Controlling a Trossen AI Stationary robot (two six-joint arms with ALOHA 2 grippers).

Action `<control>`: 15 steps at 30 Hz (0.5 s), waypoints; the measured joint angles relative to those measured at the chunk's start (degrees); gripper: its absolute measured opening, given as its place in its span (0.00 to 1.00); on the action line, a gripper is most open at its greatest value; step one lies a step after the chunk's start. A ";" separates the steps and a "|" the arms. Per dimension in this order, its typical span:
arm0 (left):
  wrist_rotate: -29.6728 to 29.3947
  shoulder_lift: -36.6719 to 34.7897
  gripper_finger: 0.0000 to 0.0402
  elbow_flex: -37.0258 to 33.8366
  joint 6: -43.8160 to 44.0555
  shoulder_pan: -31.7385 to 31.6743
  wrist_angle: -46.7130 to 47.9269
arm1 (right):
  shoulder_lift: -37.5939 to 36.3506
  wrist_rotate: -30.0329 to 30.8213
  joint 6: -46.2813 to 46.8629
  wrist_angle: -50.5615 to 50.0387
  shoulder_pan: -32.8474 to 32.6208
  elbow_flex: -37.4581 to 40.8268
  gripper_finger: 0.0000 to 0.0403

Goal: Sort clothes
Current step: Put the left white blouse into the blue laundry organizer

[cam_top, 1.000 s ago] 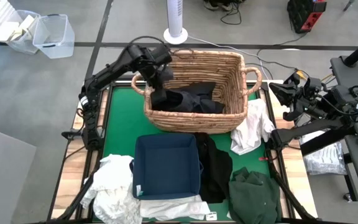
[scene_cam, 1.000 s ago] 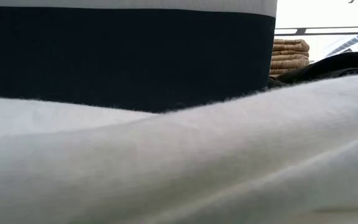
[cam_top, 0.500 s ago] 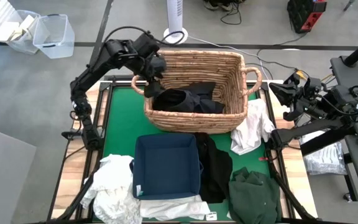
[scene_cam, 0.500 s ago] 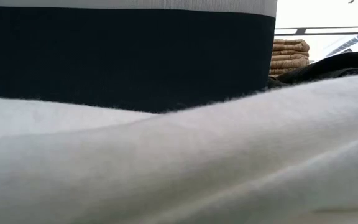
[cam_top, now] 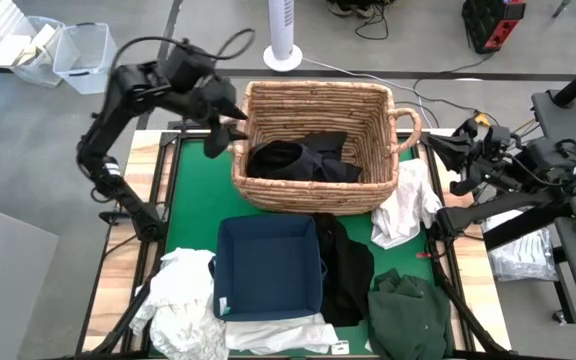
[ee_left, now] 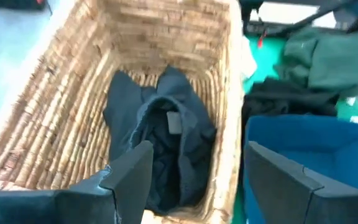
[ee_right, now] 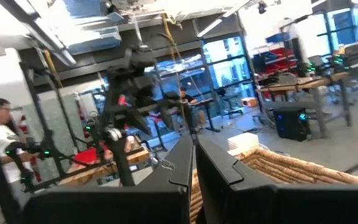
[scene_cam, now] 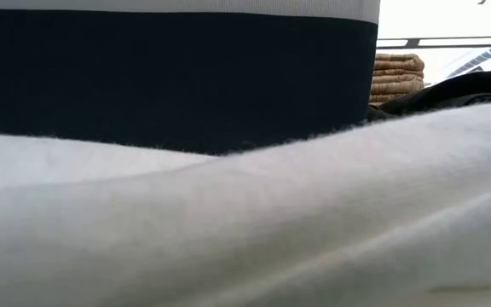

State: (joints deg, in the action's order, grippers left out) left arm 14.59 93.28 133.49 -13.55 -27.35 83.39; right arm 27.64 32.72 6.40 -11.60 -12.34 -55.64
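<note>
Black clothes (cam_top: 303,160) lie bunched on the floor of the wicker basket (cam_top: 313,100); the left wrist view shows them there too, clothes (ee_left: 160,143). My left gripper (cam_top: 223,135) hangs open and empty above the basket's left rim, and its fingers (ee_left: 129,180) frame the black heap from above. White clothes (cam_top: 183,295) lie at the near left, more white clothes (cam_top: 403,205) at the basket's right. A black garment (cam_top: 343,265) and a dark green one (cam_top: 408,310) rest on the green mat. My right gripper (cam_top: 448,150) waits shut, off the table's right edge.
A navy fabric bin (cam_top: 268,270) stands in front of the basket, with a white cloth (cam_top: 268,335) at its near side. That cloth (scene_cam: 228,222) fills most of the low view. Clear plastic boxes (cam_top: 83,60) and a white fan base (cam_top: 281,55) sit on the floor beyond the table.
My left gripper has risen out of the basket and drawn back toward the table's left edge, tipping nearer to level, open the whole time. The black clothes have stayed in the basket.
</note>
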 joint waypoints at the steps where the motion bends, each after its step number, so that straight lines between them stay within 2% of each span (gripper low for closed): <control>1: -0.01 -0.88 0.58 0.00 0.69 0.35 -0.31 | 0.38 0.85 0.02 -0.02 0.00 0.00 0.03; 8: -0.09 -7.02 0.57 0.00 4.22 4.40 -1.54 | 4.07 2.28 1.15 1.24 0.00 0.00 0.03; 15: -4.83 -10.91 0.57 -0.15 9.19 11.05 -1.41 | 10.27 2.37 2.64 0.72 0.00 -4.51 0.03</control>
State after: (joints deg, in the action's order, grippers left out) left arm 9.76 82.38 133.34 -4.36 -16.30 81.98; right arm 37.91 35.09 9.04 -10.87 -12.34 -60.15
